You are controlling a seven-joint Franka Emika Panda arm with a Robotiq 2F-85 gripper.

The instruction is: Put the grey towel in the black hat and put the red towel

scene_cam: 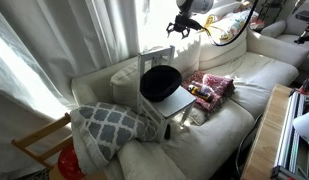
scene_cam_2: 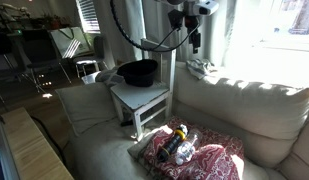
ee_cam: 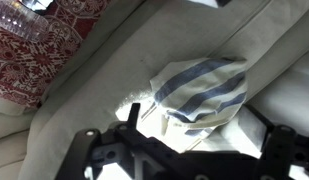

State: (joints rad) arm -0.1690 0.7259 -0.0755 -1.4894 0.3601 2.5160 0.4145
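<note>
A home living room: a cream sofa fills the frame, curtains upper left, patterned cushion lower left.

I get hard daylight through the curtains and the window, blown out in both exterior views. The sofa glares white, floor side falls into shadow. Wrist view fairly bright, soft, grainy; my gripper is only a blurred dark silhouette.
</note>
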